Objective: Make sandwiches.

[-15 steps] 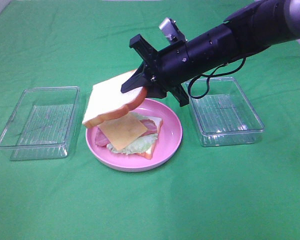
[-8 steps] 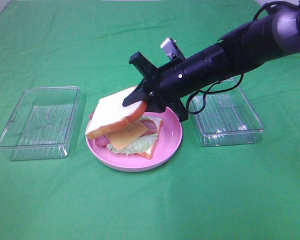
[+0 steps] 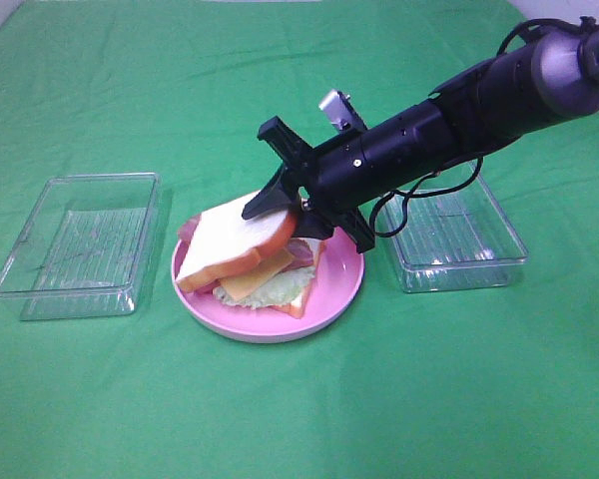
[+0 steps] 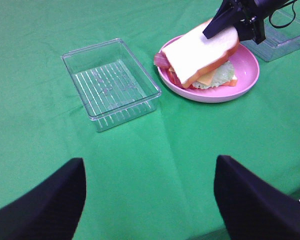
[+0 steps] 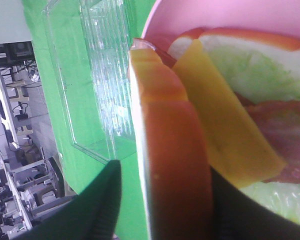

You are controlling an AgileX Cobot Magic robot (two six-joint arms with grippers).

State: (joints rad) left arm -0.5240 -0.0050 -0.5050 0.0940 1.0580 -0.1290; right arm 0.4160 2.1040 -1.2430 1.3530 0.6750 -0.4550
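Note:
On the round pink plate [image 3: 337, 284] sits a sandwich stack: bottom bread, pale lettuce [image 3: 280, 290], pink-red bacon [image 3: 301, 249] and a yellow cheese square [image 3: 252, 286]. A white bread slice [image 3: 230, 239] with orange-brown crust lies tilted on top of the stack. My right gripper [image 3: 280, 215] reaches in from the right with that slice's edge between its jaws. The jaws stand open around it. My left gripper [image 4: 150, 200] hangs open over bare cloth, nothing in it.
A clear plastic tray [image 3: 100, 180] stands empty left of the plate, and another clear tray [image 3: 454, 264] right of it, partly under the right arm. Green cloth covers the whole table.
The right gripper has lowered the top bread slice from above the plate onto the stack. Its jaws have parted from the slice. The left arm has not moved.

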